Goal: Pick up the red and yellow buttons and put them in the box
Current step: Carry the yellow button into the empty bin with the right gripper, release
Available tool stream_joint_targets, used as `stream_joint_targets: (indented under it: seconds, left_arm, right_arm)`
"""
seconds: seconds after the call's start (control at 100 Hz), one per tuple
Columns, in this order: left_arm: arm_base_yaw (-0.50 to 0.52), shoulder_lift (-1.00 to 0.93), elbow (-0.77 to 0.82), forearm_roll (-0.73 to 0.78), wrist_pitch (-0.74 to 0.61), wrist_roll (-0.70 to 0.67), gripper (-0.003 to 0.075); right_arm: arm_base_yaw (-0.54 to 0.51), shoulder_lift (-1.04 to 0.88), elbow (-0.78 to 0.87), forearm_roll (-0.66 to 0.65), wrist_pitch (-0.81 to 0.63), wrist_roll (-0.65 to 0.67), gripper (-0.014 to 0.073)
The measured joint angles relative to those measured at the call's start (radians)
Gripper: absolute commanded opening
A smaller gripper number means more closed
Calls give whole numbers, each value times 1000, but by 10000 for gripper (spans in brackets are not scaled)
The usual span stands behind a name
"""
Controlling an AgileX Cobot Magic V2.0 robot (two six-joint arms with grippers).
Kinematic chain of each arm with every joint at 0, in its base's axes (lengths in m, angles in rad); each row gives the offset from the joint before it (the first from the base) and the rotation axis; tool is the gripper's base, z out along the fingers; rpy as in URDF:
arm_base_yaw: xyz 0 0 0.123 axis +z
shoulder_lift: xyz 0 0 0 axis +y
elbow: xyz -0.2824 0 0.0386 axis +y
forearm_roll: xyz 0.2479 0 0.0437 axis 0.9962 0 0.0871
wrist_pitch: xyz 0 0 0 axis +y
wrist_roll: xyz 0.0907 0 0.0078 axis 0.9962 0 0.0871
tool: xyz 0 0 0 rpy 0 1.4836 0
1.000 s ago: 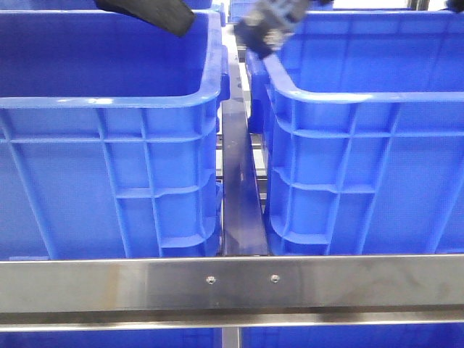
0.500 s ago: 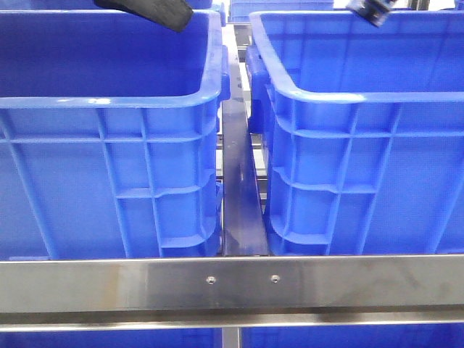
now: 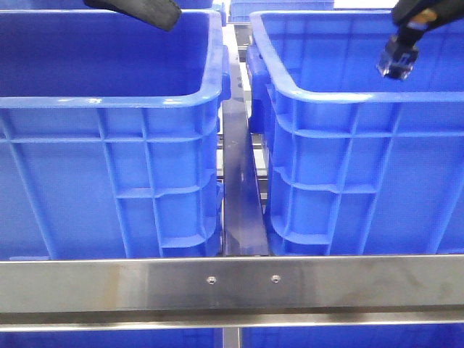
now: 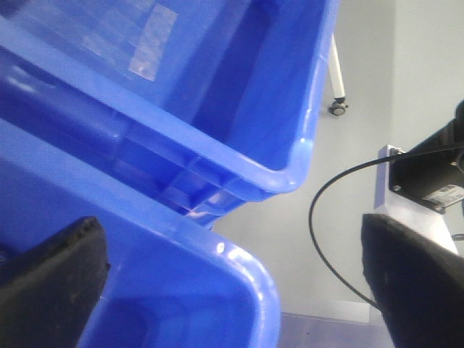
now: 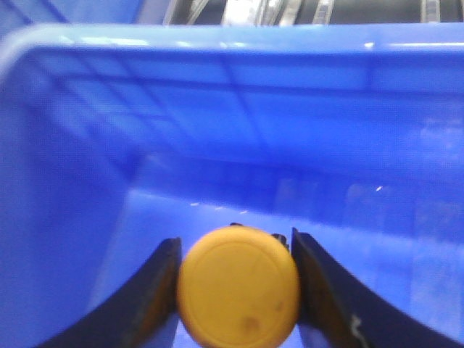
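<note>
A: Left side first. What did the front cam show?

B: Left gripper point(image 3: 134, 10) sat at the top edge, over the far rim of the left crate point(image 3: 109, 101). Only a dark tip was visible there. Its wrist cam showed both fingers point(image 4: 51, 279) set wide apart, nothing between them, hanging over a crate corner with bare floor beyond.

A: Middle?

B: A dark rail point(image 3: 239, 181) ran between the two crates, and a steel crossbar point(image 3: 232, 283) spanned the front.

A: Right side?

B: Right gripper point(image 3: 399, 61) hung above the box point(image 3: 348, 94), inside its rim line near the right edge of frame. It was blurred in the front cam. The wrist cam was clear: jaws pinched the yellow button point(image 5: 238, 286) from both sides, flat face toward the lens, box floor and far wall point(image 5: 239, 94) behind it.

A: Red button?

B: Didn't see it in any view.
</note>
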Motion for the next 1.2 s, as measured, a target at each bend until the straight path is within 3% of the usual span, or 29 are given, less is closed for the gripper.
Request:
stream_joint_targets:
  seconds: [0.48,0.9,0.99,1.12,1.2]
  left_arm:
    - [0,0,0,0,0,-9,658]
    - [0,0,0,0,0,-9,658]
    - [0,0,0,0,0,-11,658]
    - [0,0,0,0,0,-11,658]
    - [0,0,0,0,0,-11,658]
  right_arm:
    - [42,245,-124,0,-97,-43,247]
    - [44,298,-130,2,-126,-44,267]
    - [44,298,-130,4,-127,-44,327]
    - [44,298,-130,4,-129,-45,513]
    - [44,298,-130,4,-129,-45,584]
